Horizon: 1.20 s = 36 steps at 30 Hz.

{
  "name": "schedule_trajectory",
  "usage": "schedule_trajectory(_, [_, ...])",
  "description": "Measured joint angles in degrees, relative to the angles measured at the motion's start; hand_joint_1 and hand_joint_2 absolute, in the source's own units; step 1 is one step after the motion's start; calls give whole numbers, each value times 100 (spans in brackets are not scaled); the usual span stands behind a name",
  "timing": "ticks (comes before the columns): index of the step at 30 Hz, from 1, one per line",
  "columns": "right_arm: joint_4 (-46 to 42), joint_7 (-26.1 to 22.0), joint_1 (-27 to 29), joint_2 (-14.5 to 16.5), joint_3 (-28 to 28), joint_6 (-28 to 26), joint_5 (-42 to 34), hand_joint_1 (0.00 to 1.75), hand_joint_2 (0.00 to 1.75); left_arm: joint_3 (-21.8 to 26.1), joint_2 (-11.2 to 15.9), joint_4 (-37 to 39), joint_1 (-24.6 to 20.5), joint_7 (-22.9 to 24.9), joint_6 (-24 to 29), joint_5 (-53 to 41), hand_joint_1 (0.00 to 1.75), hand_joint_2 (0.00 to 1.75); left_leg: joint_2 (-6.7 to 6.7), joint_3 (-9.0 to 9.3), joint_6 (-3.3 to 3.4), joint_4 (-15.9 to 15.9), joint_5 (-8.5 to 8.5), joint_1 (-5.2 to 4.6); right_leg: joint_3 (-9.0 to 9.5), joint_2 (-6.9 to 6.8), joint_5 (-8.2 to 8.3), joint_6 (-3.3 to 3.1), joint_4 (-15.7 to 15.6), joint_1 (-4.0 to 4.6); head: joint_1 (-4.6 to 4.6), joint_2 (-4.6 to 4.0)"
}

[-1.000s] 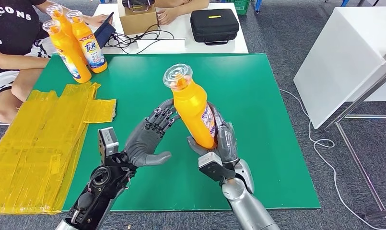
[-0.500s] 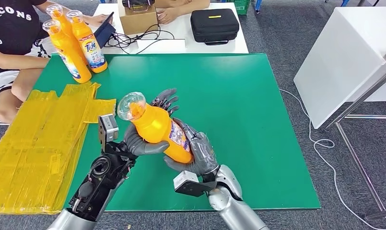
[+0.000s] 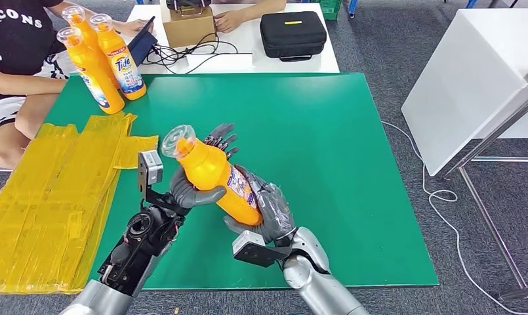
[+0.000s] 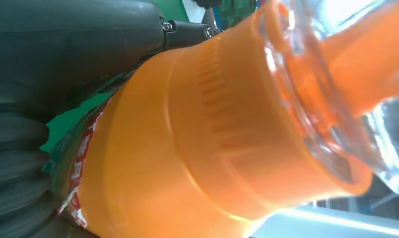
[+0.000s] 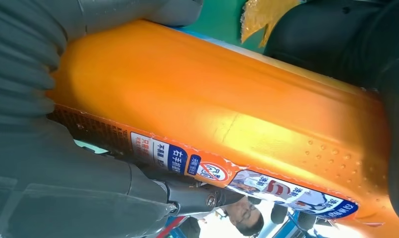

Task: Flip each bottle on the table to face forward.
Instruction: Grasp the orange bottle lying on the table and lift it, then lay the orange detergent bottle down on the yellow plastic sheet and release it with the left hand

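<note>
Head view: an orange detergent bottle is held off the green table near its front edge, slanted, clear cap toward the left edge; the right hand cups its base, the left hand grips its neck.

The head view looked forward and down from high on the robot, taking in the whole green bench with both arms entering from the lower edge. Both wrist views sat turned and very close behind their own hands, pressed against the orange bottle, the one object all three views shared, lying left of centre in the head frame.
</note>
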Motion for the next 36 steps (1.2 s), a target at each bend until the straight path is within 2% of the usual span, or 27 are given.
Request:
schedule_trajectory(1, [31,-7,-19,0,5,-3,-1,175,175,14,-7,1,14,-28,34,-19,103,175,0,0,0,0,0,0,0,0,0,0,0,0,0,0])
schedule_trajectory(5, [124,-28,-69,0,34,-11,-3,175,175,56,-32,0,70,-82,108,-54,172,175,0,0,0,0,0,0,0,0,0,0,0,0,1,0])
schedule_trajectory(21, [116,-73,-24,-2,64,-283,-109,175,175,226,-96,-234,273,-204,197,-16,175,175,0,0,0,0,0,0,-1,0,0,0,0,0,-1,0])
schedule_trajectory(22, [98,-78,-21,-2,62,-297,-135,154,175,236,-101,-249,278,-189,199,16,175,175,0,1,0,0,0,0,-1,0,0,0,0,0,0,0])
schedule_trajectory(25, [-15,-58,11,-12,36,-321,-253,23,175,268,-116,-313,285,-118,252,137,175,175,0,1,0,0,0,0,0,0,0,0,0,0,1,0])
schedule_trajectory(26, [-86,-51,50,-24,14,-330,-302,0,175,287,-121,-342,289,-99,289,179,175,175,0,1,0,0,0,0,0,0,0,0,0,0,1,0])
schedule_trajectory(31, [-772,-115,559,-200,-208,-415,-575,0,175,685,-103,-453,247,-118,717,229,175,175,-1,1,0,0,-1,0,-1,0,0,0,0,0,0,0])
schedule_trajectory(36, [-1251,-123,850,-340,-340,-423,-617,0,175,907,-62,-485,198,-134,780,174,175,175,-2,0,0,0,-1,1,-1,0,-2,-2,0,1,1,0])
